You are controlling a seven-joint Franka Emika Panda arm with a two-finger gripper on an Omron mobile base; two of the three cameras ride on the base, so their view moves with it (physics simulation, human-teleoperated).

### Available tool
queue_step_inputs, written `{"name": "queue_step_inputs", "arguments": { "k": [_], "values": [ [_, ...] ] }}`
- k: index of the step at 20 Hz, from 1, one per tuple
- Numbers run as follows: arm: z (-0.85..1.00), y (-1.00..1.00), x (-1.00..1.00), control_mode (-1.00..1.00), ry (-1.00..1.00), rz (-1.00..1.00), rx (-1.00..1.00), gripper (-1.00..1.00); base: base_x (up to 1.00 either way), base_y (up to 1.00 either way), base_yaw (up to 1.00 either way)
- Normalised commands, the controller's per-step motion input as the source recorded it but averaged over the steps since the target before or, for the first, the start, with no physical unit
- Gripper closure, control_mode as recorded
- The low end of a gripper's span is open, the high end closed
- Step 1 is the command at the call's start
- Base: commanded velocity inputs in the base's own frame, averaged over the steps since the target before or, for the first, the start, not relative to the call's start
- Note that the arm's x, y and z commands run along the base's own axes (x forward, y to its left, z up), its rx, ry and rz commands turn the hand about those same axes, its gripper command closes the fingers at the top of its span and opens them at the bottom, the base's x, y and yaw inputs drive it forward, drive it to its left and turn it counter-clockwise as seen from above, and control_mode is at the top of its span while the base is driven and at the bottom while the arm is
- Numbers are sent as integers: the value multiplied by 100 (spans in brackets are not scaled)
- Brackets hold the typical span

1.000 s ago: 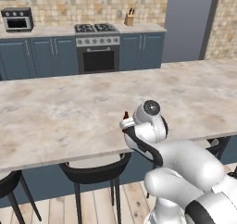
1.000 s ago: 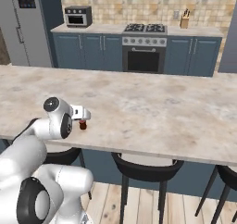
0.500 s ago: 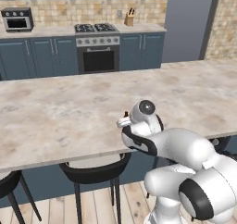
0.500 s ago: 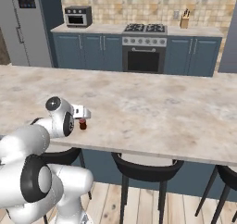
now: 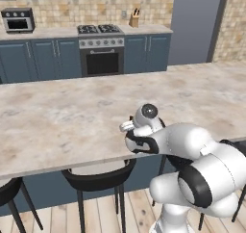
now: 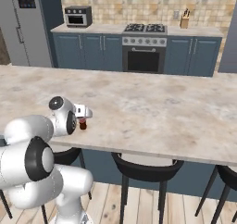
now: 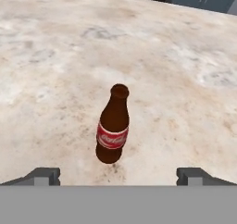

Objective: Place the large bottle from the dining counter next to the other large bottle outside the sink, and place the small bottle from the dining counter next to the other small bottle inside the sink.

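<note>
My gripper [image 7: 118, 177] is spread wide above the small bottle [image 7: 113, 125], upright on the dining counter [image 7: 185, 79]; in the right base view my hand hides only its top.

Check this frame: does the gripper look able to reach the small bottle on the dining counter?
Probably yes. The small bottle stands upright ahead of the open gripper, with bare dining counter around it.

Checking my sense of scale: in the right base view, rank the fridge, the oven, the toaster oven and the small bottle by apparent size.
1. fridge
2. oven
3. toaster oven
4. small bottle, smallest though nearest the camera, partly hidden by the arm.
</note>
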Motion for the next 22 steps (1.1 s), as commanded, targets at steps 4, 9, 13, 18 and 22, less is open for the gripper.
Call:
{"name": "queue_step_inputs", "arguments": {
  "k": [4,9,13,18,22],
  "values": [
    [-14,0,20,-100,0,-1,0,-100,0,0,0],
    [-11,0,18,-100,0,0,0,-100,0,0,0],
    [-11,1,18,-100,0,0,1,-100,0,0,0],
    [-11,4,17,-100,0,0,2,-100,0,0,0],
    [-8,6,14,-100,0,0,1,-100,0,0,0]
  ]
}}
